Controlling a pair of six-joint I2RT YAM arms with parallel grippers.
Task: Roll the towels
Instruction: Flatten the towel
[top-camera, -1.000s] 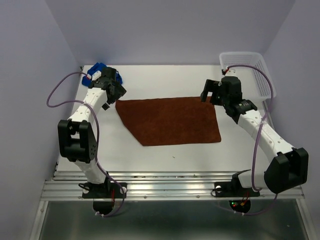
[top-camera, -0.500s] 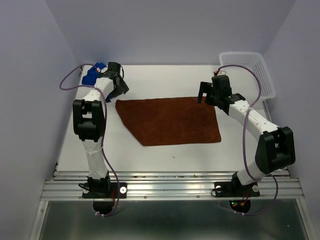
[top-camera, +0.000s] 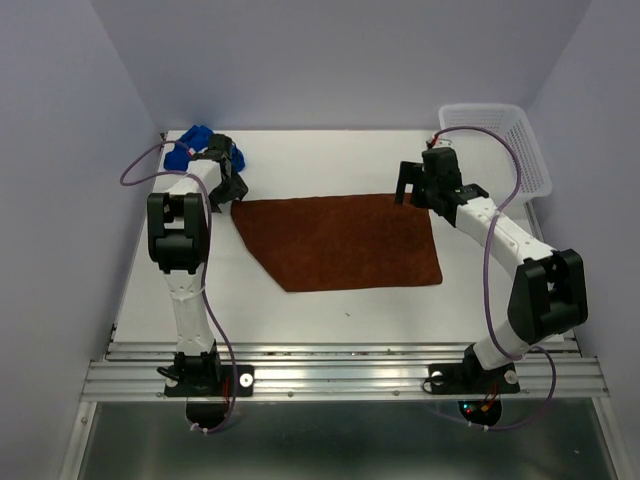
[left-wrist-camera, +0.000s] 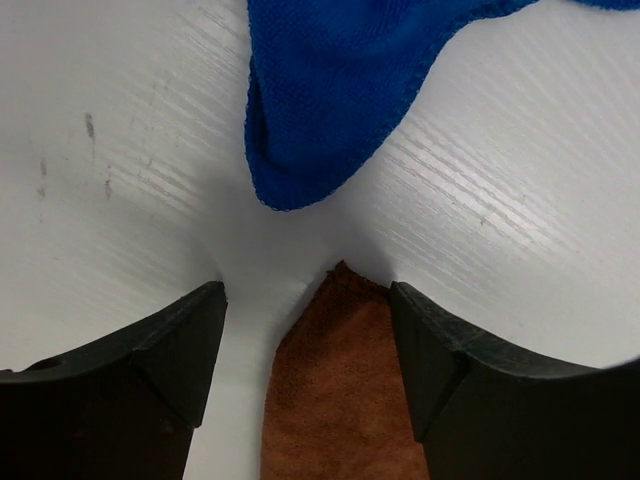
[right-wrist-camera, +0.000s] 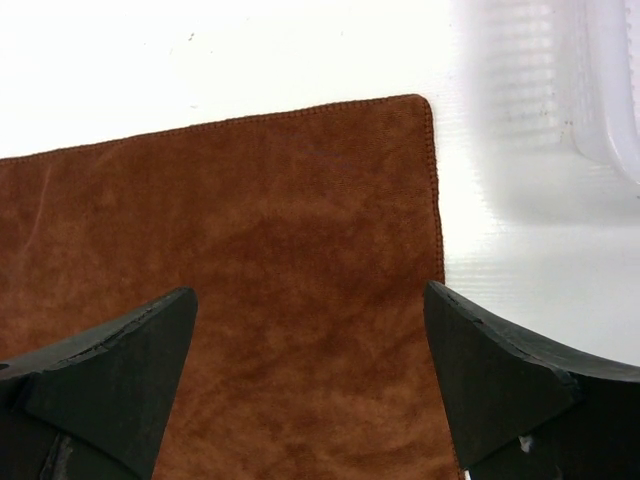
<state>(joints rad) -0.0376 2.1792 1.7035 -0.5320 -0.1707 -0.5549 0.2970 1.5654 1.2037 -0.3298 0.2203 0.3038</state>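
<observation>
Both arms have swung in to the far corners of the brown towel (top-camera: 340, 240), which lies flat on the counter (top-camera: 300, 325). The blue towel (left-wrist-camera: 330, 80) sits bunched at far left. Spread wide, the left pincer (left-wrist-camera: 305, 295) straddles the far-left corner, and the right pincer (right-wrist-camera: 310, 295) hovers spread over the far-right one. A shallow close could miss the tip and skew the roll.

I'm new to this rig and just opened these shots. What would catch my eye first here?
The brown towel lying flat in the middle of the white table stands out most. A bright blue towel sits bunched at the far left corner, and a white basket stands at the far right. The left gripper and right gripper hang open over the brown towel's two far corners.
</observation>
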